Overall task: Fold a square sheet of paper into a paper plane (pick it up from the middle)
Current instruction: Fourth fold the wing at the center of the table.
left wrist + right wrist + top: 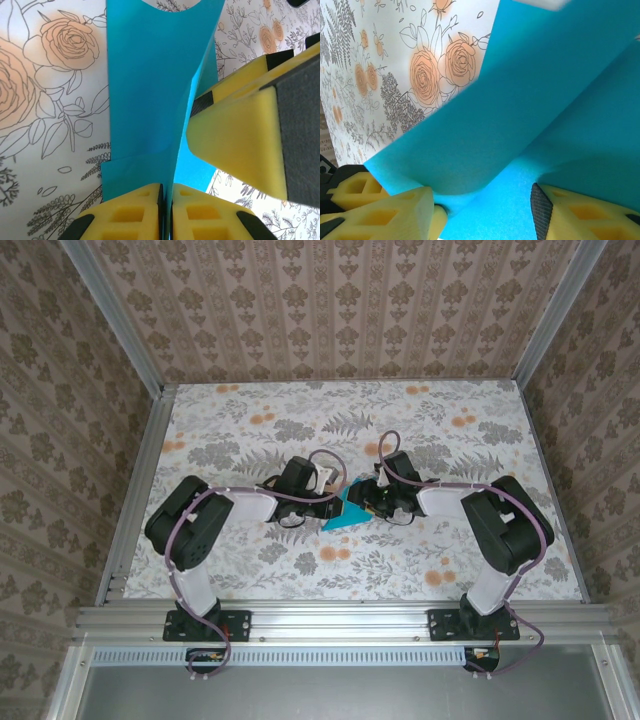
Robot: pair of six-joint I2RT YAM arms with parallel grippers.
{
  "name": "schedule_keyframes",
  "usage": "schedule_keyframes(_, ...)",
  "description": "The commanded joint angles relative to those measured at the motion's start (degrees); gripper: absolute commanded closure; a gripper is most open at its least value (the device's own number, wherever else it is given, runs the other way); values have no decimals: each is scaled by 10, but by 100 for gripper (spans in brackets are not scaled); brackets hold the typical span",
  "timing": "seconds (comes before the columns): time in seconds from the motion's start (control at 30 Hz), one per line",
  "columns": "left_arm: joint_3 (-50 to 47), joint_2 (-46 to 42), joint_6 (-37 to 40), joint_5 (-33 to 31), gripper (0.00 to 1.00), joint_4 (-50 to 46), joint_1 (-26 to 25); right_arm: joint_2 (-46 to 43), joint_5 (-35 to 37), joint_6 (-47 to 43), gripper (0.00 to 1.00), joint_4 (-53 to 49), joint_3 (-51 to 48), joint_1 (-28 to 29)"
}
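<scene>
Left wrist view: the left gripper (166, 194) had its yellow fingers pressed together on a raised fold of the turquoise paper sheet (150, 75). The crease ran straight up from the seam between the pads. The sheet's far end was cut off by the top of the frame.

Right wrist view: the right gripper (485, 215) had its jaws wide apart, not clamped. The sheet lay across the gap, with a curled fold against one of the fingers (395, 210). The sheet's full outline was hard to make out.

Top view: both grippers met over the sheet near the middle of the floral table cover (300, 570). Only a small turquoise patch showed between, above and below them; the wrists hid the rest. Bare cover lay open to the left, to the right and toward the far edge. An aluminium rail (340, 620) edged the near side by the arm bases. Patterned walls (340, 310) closed off the left, right and far sides.
</scene>
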Motion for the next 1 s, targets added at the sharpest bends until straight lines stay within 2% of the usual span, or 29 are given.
schedule_keyframes(0.0, 15, 13, -8, 19, 86, -4, 6, 13, 28, -13, 42, -41, 15, 5)
schedule_keyframes(0.2, 12, 6, -8, 24, 82, -10, 8, 20, 59, -8, 42, -76, 23, 6)
schedule_keyframes(0.47, -13, -30, -10, 17, 72, -25, 12, 32, 80, 7, 42, -98, 26, 6)
schedule_keyframes(0.8, -45, -41, -25, 27, 74, -17, 12, 39, 88, 17, 42, -109, 29, 6)
schedule_keyframes(0.97, -38, -31, -27, 35, 81, -19, 11, 42, 97, 20, 42, -124, 32, 7)
